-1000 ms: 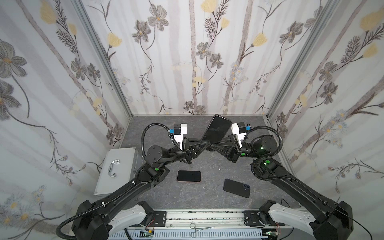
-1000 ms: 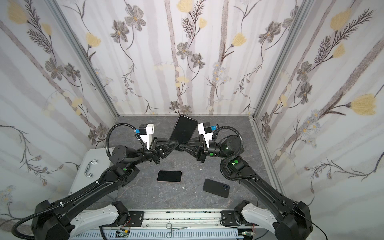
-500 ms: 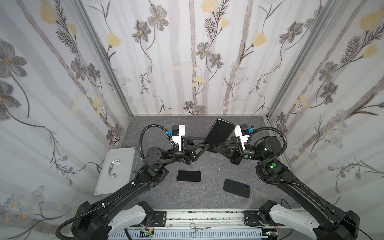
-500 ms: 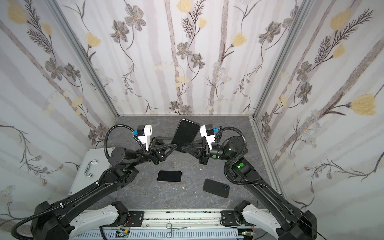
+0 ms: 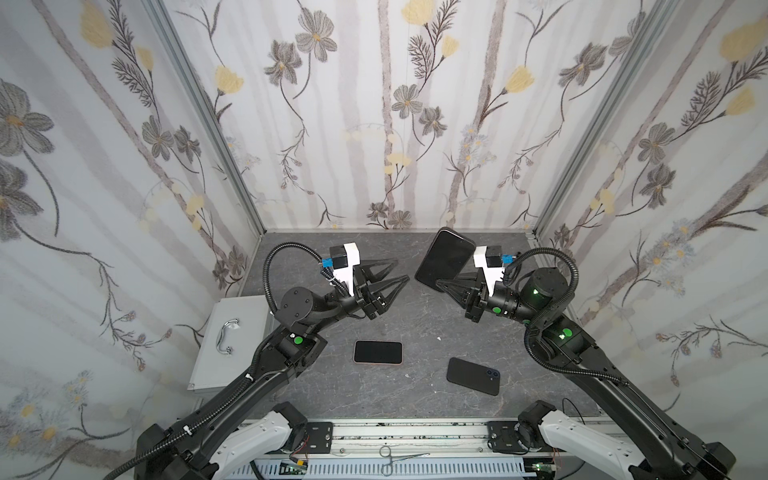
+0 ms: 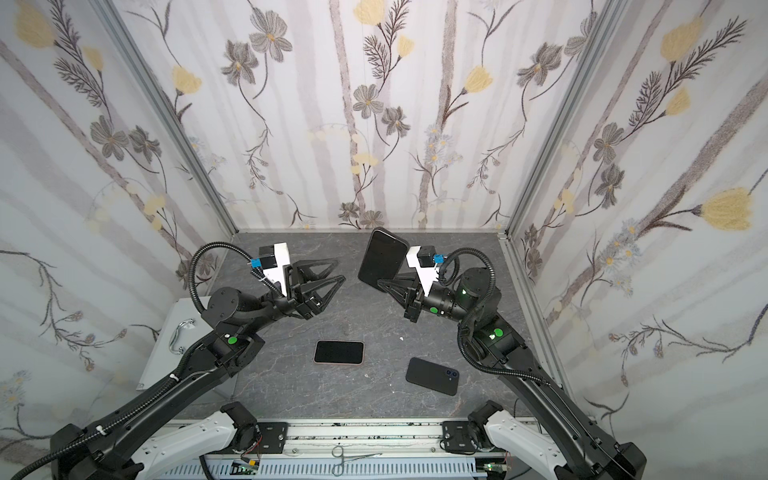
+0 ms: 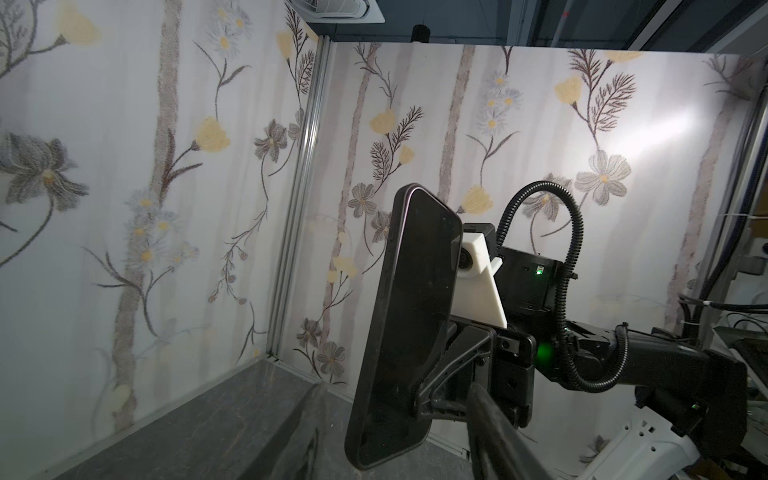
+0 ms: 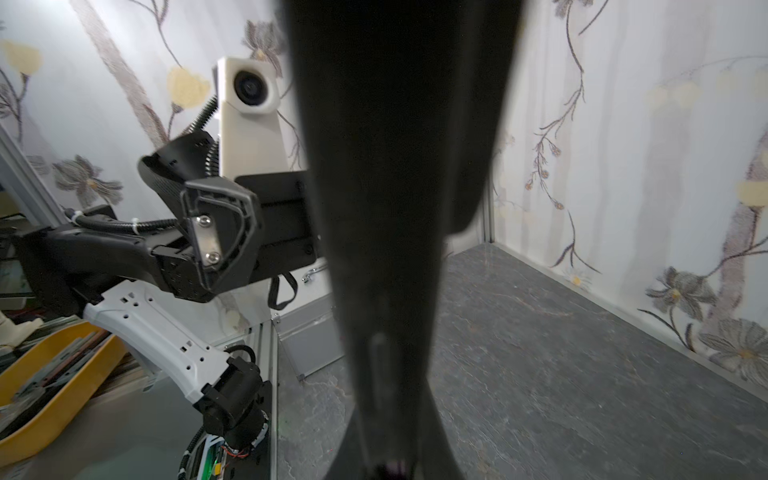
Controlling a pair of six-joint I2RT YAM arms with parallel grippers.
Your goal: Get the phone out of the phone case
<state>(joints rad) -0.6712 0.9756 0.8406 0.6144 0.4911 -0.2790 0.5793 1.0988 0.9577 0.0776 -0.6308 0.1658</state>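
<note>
Right gripper [image 5: 439, 283] is up in the air over the far middle of the counter [image 5: 419, 324], fingers clenched on the lower edge of the phone [image 5: 445, 259]. The phone stands tilted, nearly upright, clear of the counter, with its screen side turned toward the left arm. The left wrist view shows it best: dark glass, the right fingers [image 7: 451, 374] pinching low down, and a raised rim running round the edge. That rim reads to me as the case [image 7: 384, 286] on the phone, though I can't be certain.

Left gripper [image 5: 402, 269] hangs level with it on the left, fingers released and spread, nothing between them. There's a clear gap to the phone in both top views.

Down on the counter, nearer the rail, a second phone [image 5: 378, 352] lies face up. Right of it is a black back with two lenses [image 5: 473, 376], and whether that's a cased handset or an empty shell I can't tell. A silver box [image 5: 230, 332] sits at the left edge.

As I read it, the hold is set and the separating pull is not yet made. The next move calls for the left fingers to cross that gap and pinch only the case lip at a free corner, away from the right fingers. Then they peel it back while the right gripper holds firm. The grip is a thin-edge pinch low down, so a hard tug could twist the phone out.
</note>
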